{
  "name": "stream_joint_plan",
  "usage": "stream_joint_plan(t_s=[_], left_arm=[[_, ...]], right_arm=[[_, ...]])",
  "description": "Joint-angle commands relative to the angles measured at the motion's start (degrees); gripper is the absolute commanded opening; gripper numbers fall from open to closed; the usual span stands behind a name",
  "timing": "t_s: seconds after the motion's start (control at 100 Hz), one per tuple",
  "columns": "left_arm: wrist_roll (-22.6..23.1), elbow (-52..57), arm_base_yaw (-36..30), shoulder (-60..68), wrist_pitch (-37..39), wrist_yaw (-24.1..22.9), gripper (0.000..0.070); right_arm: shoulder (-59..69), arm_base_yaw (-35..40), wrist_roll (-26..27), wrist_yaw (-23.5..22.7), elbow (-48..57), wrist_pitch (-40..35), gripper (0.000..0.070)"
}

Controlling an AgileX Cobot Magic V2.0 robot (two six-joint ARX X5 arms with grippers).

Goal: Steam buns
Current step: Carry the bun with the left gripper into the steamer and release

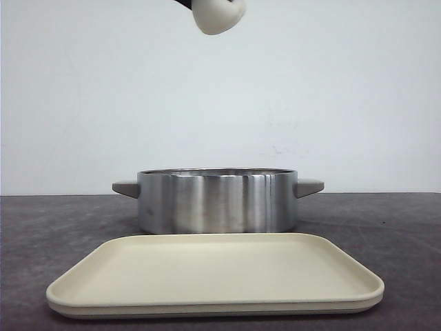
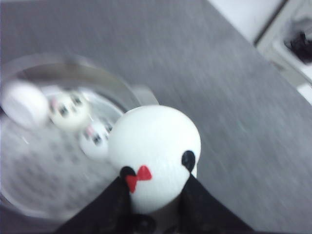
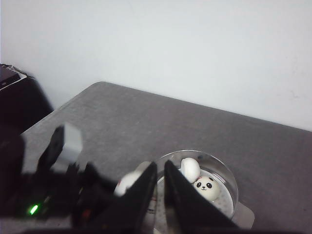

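1. gripping one bun (image 2: 156, 156) between pinched fingers, left gripper (image 2: 155, 195) holds it high above the steel pot (image 1: 218, 201); face points toward the wrist.
2. three buns (image 2: 70, 109) lie inside the pot.
3. right gripper (image 3: 161, 187), fingers pressed together, empty.
4. cream tray (image 1: 213, 276) on dark grey table (image 1: 400, 227); white wall behind.

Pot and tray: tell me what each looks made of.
The pot looks like brushed stainless steel: vertical streaked reflections on its wall, with duller grey handles, possibly plastic. The tray looks like matte cream plastic or melamine: even colour, no glare, rounded rim.
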Motion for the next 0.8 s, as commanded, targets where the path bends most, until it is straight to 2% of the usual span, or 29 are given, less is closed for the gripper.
stream_joint_plan(t_s=[0.0,0.18,0.35,0.64,0.7,0.79], left_arm=[[3.23,2.82,1.46,3.48,-0.22,-0.46,0.0],[4.33,7.76,7.45,11.72,0.24,-0.17,0.0],[4.22,10.27,11.72,20.96,0.11,2.21,0.0],[4.28,10.56,13.14,30.84,-0.42,3.56,0.0003],[4.24,10.56,13.14,31.93,-0.33,3.56,0.0057],[4.22,10.56,13.11,32.44,-0.28,3.56,0.0197]], right_arm=[[0.52,0.57,0.24,0.02,0.98,0.44,0.0017],[0.57,0.57,0.17,0.02,0.98,0.63,0.0017],[0.55,0.57,0.5,0.0,0.96,0.22,0.0017],[0.55,0.57,2.16,0.02,0.96,-2.43,0.0017],[0.52,0.57,2.25,0.04,0.96,-2.4,0.0017],[0.5,0.57,2.47,0.04,0.96,-2.45,0.0017]])
